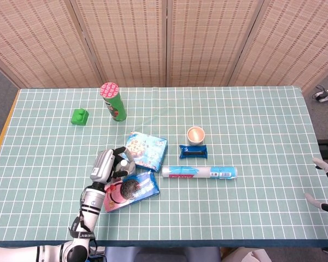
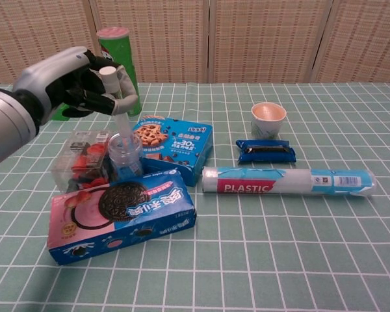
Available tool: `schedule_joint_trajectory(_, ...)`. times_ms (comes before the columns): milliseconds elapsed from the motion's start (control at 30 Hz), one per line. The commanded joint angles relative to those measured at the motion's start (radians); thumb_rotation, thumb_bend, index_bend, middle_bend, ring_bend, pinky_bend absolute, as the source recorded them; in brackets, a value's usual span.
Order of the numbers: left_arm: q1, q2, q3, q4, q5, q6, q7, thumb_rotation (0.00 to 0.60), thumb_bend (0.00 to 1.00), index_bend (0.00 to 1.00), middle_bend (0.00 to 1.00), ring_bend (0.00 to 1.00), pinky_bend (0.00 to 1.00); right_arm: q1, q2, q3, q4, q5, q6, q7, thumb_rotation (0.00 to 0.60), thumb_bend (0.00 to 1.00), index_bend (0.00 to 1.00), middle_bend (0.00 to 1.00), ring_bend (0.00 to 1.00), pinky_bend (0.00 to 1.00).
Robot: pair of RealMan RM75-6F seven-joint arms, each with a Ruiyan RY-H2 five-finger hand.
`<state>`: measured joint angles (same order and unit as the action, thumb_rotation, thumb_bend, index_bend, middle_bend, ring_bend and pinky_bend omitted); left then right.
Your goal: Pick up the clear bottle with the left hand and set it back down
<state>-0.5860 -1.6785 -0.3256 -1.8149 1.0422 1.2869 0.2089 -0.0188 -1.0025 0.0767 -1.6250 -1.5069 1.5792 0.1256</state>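
Observation:
The clear bottle (image 2: 125, 155) has a thin neck and a white cap (image 2: 108, 71); it stands among the snack packs at the table's front left, leaning a little to the left. My left hand (image 2: 84, 81) reaches in from the left and grips the bottle at the neck just under the cap. The head view shows the same left hand (image 1: 108, 164) from above, hiding most of the bottle, with only the white cap (image 1: 123, 163) visible. My right hand (image 1: 327, 188) hangs at the table's right edge, fingers apart, holding nothing.
Around the bottle lie an Oreo box (image 2: 120, 214), a blue cookie box (image 2: 172, 146) and a clear pack of red snacks (image 2: 81, 159). A plastic-wrap roll (image 2: 289, 180), dark blue packet (image 2: 266, 151), small cup (image 2: 269, 119), green chip can (image 1: 113, 101) and green block (image 1: 80, 116) sit farther off.

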Motion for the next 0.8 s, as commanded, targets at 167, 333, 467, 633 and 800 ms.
schedule_joint_trajectory(167,-0.005,0.032,-0.044,-0.088,0.012,0.057,0.065,0.6,0.62,0.74,1.0,1.0,1.0,0.001,0.0,-0.002,-0.001,-0.004,0.0,-0.001,0.6,0.07,0.21,0.32,0.26,0.52)
schedule_joint_trajectory(333,0.001,0.08,-0.071,-0.182,0.011,0.105,0.132,0.6,0.62,0.74,1.0,1.0,1.0,0.001,-0.004,-0.002,-0.001,-0.007,0.002,-0.008,0.6,0.07,0.21,0.32,0.26,0.52)
schedule_joint_trajectory(467,0.008,0.129,-0.091,-0.278,-0.021,0.123,0.176,0.6,0.62,0.74,1.0,1.0,1.0,0.002,-0.01,-0.002,0.002,-0.012,0.005,-0.015,0.6,0.07,0.22,0.33,0.26,0.52)
schedule_joint_trajectory(633,0.024,0.223,-0.123,-0.398,-0.089,0.129,0.203,0.6,0.62,0.74,1.0,1.0,1.0,0.003,-0.015,-0.005,0.0,-0.018,0.005,-0.03,0.6,0.07,0.22,0.33,0.26,0.52)
schedule_joint_trajectory(800,0.044,0.295,-0.119,-0.427,-0.099,0.154,0.233,0.6,0.62,0.75,1.0,1.0,1.0,0.004,-0.018,-0.006,-0.003,-0.017,0.002,-0.04,0.6,0.07,0.22,0.33,0.26,0.52)
